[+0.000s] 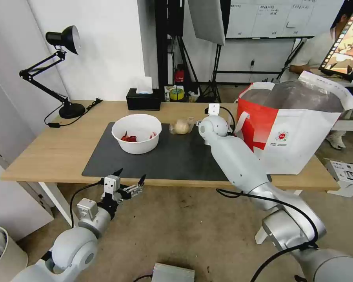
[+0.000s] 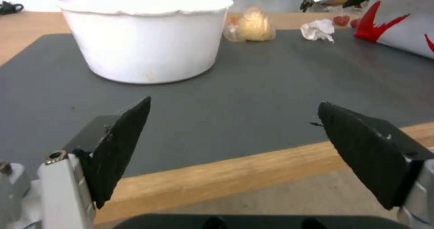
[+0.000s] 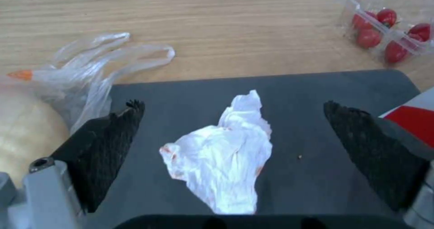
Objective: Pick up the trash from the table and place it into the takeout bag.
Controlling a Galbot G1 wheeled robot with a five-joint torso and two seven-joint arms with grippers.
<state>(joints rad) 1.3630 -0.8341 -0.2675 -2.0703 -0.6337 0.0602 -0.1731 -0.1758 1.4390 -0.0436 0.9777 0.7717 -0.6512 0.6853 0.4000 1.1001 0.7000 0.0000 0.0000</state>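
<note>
On the dark mat (image 1: 176,160) of the table (image 1: 47,152) stands the white bowl (image 1: 136,133) with red scraps. Beside it lies the clear bag with a bun (image 1: 181,126). The red-and-white takeout bag (image 1: 298,129) stands open at the table's right end. My right gripper (image 3: 234,106) hangs open just above the crumpled tissue (image 3: 226,154), one finger on each side. The clamshell box (image 3: 389,22) with red bits lies beyond it, on the wood. My left gripper (image 1: 128,178) is open and holds nothing, at the table's front edge, facing the bowl (image 2: 144,35).
A black desk lamp (image 1: 62,70) stands at the back left, a black tissue box (image 1: 143,98) and a tape roll (image 1: 176,94) at the back edge. On the floor sit a white box (image 1: 345,176) at right and a bin (image 1: 4,250) at left.
</note>
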